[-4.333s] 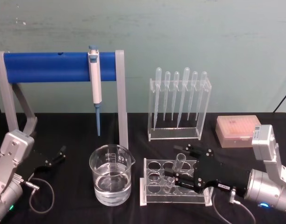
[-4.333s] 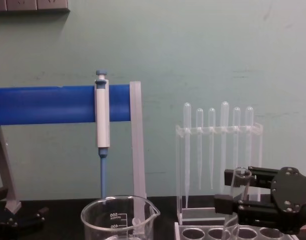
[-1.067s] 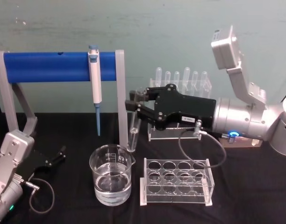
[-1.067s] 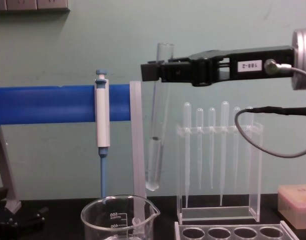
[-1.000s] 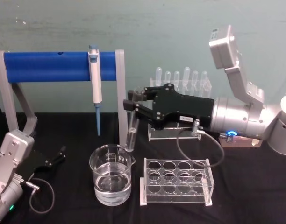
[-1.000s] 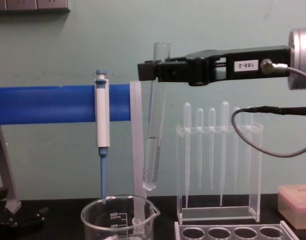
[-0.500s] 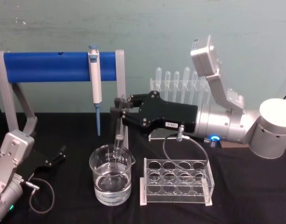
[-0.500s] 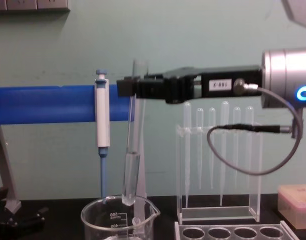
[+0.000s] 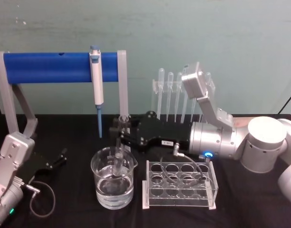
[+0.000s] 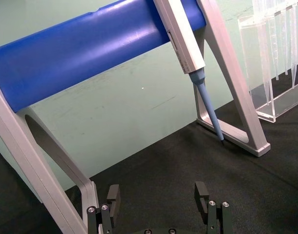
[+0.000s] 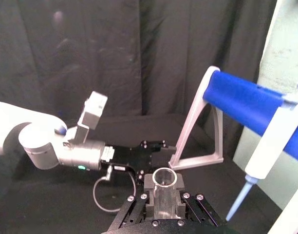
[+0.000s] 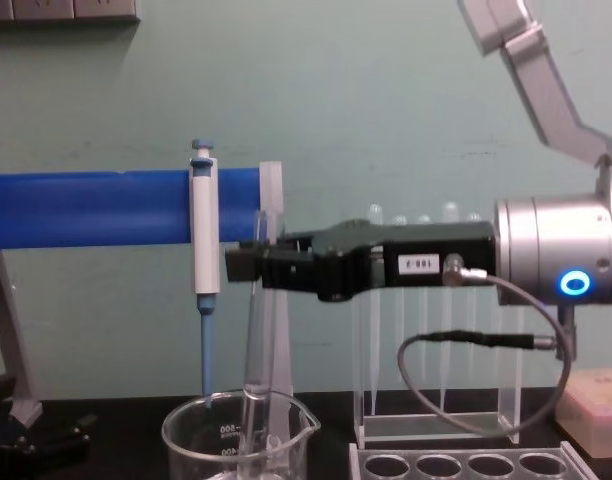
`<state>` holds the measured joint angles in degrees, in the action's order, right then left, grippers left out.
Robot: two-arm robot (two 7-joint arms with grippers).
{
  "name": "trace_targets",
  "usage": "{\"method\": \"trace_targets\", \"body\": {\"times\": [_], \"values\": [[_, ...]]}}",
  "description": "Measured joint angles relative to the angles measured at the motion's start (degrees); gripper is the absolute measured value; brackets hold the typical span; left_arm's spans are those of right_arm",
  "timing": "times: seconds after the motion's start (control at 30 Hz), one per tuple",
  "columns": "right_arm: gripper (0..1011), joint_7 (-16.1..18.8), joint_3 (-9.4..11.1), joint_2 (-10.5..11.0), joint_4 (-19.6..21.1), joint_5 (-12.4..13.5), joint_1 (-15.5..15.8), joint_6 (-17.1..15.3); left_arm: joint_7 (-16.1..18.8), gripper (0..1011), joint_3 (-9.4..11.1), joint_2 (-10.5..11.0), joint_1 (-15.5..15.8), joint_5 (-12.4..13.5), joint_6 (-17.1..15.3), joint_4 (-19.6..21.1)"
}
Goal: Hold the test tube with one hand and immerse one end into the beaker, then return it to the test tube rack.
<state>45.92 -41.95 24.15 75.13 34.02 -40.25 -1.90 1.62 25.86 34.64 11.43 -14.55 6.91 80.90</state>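
One test tube (image 9: pixel 119 148) pinched by right gripper (image 9: pixel 121 124), tip seemingly in beaker (image 9: pixel 101 190), rack (image 9: pixel 179 205) beside, left gripper (image 10: pixel 156 195) splayed.

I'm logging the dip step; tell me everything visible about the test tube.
The test tube is clear glass, long and narrow, with an open, slightly flared rim. It stands nearly upright, slightly tilted, clamped near its top by the right gripper. Its lower end is down inside the beaker, past the rim, about at the water level; whether it is submerged I cannot tell. The left gripper is parked open, well away from it.
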Motion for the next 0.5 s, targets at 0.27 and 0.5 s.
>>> {"method": "trace_targets", "body": {"times": [0.27,0.5], "values": [[228,0.7,-0.4,-1.2,-2.6,-1.5,0.7,2.0,0.0,1000,0.0,0.0,0.0,0.0,0.0,0.0],[228,0.9,-0.6,-2.4,-4.8,-3.1,1.2,3.6,0.0,1000,0.0,0.0,0.0,0.0,0.0,0.0]]}}
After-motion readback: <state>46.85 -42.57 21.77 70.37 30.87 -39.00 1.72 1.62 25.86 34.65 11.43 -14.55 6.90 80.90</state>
